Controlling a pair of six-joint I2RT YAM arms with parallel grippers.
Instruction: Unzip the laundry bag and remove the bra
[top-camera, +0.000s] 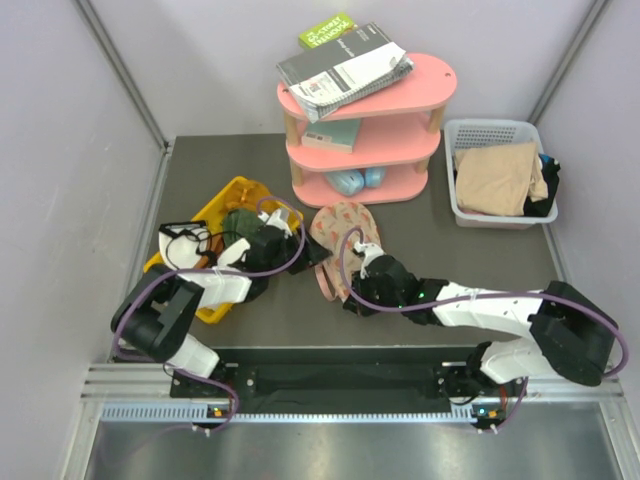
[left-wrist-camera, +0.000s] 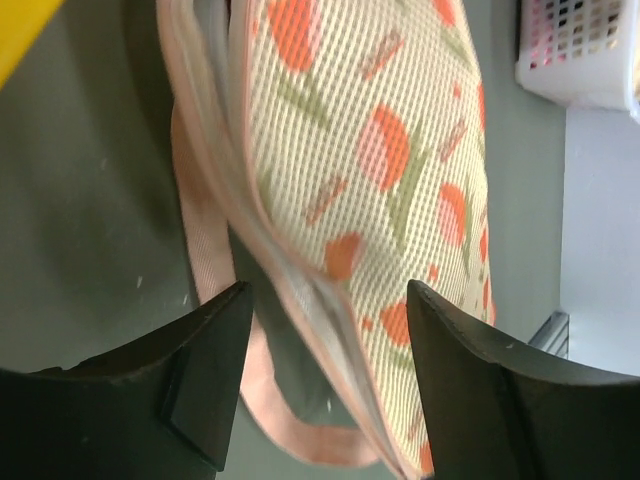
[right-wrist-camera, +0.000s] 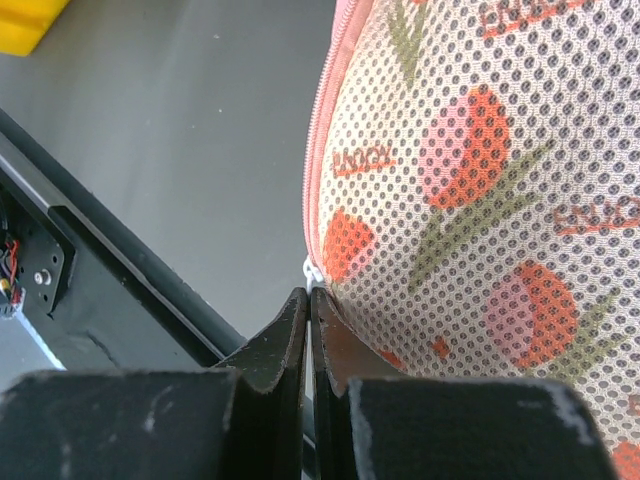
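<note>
Laundry bag (top-camera: 345, 232): tulip-print oval pouch, flat on the dark table (top-camera: 470, 255) between the yellow bin (top-camera: 225, 205) and the white basket (top-camera: 497, 215). Overhead, the left gripper (top-camera: 305, 255) is at its left edge and the right gripper (top-camera: 352, 288) at its near edge, seemingly one to steady and one to work the zip. Left wrist view: jaws spread, straddling the pink-trimmed rim beside the loop strap (left-wrist-camera: 205, 250), gripping nothing. Right wrist view: jaws pressed together at the zip seam just under a small white tab (right-wrist-camera: 311, 268); whether they pinch it, cannot tell. Bra: not visible, presumably inside.
</note>
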